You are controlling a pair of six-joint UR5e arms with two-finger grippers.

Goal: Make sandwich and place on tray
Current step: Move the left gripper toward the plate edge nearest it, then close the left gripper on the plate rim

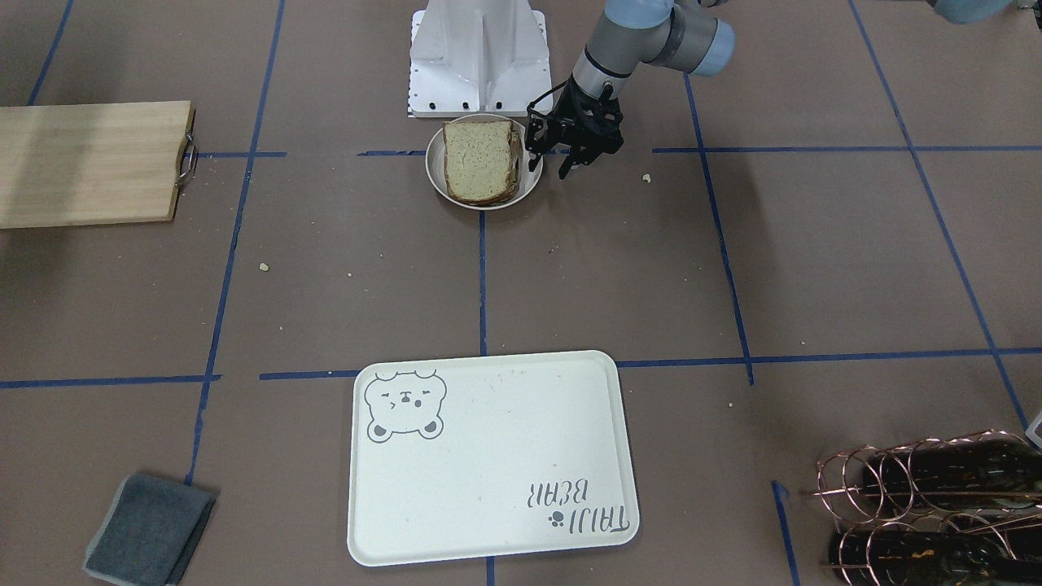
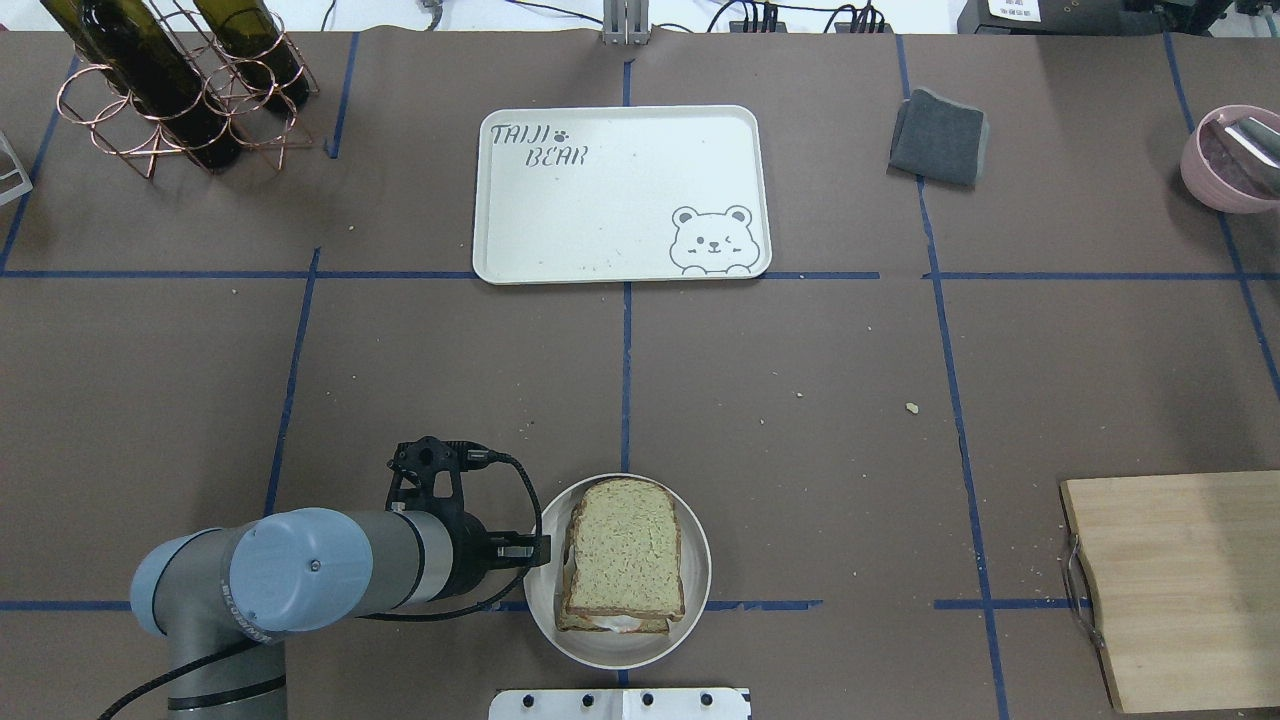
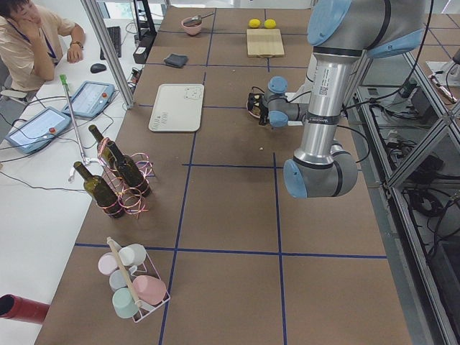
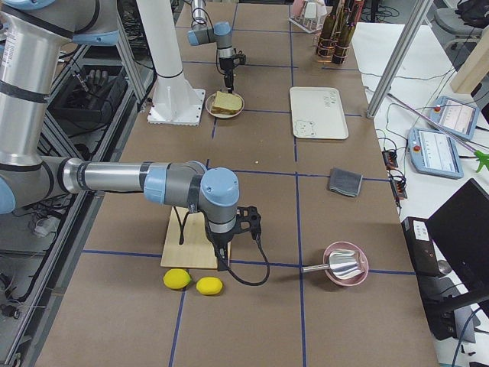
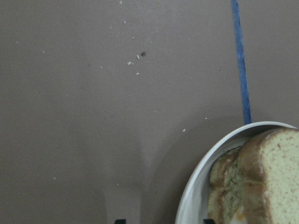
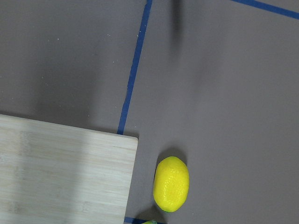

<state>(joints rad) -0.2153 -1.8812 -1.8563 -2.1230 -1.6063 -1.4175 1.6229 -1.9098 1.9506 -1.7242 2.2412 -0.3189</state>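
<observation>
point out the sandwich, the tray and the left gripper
sandwich (image 2: 625,545), overhead view, middle of the top slice
tray (image 2: 620,190), overhead view, bare floor near its centre
left gripper (image 1: 549,167), front-facing view, midway between its fingertips

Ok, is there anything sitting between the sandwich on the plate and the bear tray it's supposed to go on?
Nothing visible does. The sandwich sits on the round plate by the robot's base, and the table between it and the tray shows only blue tape lines.
</observation>
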